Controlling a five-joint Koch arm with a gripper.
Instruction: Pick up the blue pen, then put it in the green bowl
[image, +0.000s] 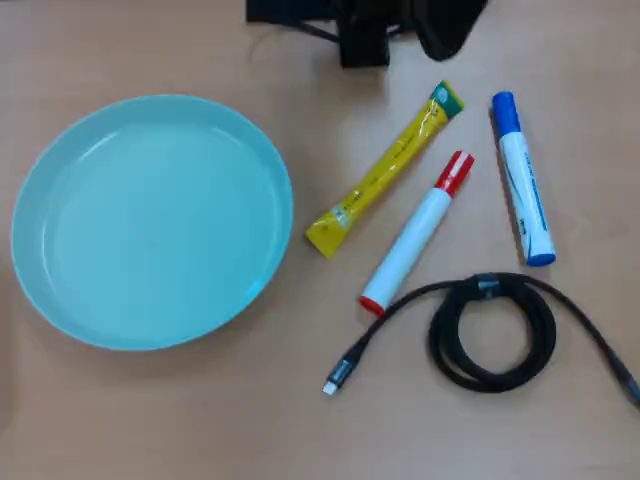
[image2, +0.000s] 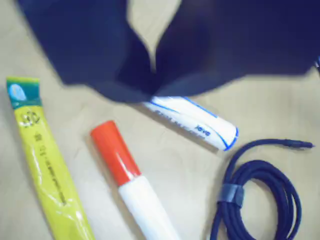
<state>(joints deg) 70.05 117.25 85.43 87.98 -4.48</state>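
The blue pen (image: 523, 185) lies on the wooden table at the right, blue cap pointing to the far edge. In the wrist view its white barrel with blue print (image2: 200, 122) shows just below my gripper (image2: 152, 86), and the cap end is hidden behind the dark jaws. The jaws meet at their tips with nothing between them, hanging above the table. In the overhead view only dark parts of the arm (image: 365, 35) show at the top edge, away from the pen. The green bowl (image: 150, 220) sits empty at the left.
A white marker with a red cap (image: 415, 235) (image2: 125, 170) lies left of the blue pen. Beside that marker is a yellow sachet (image: 385, 170) (image2: 45, 170). A coiled dark cable (image: 490, 330) (image2: 260, 200) lies near the pen's lower end.
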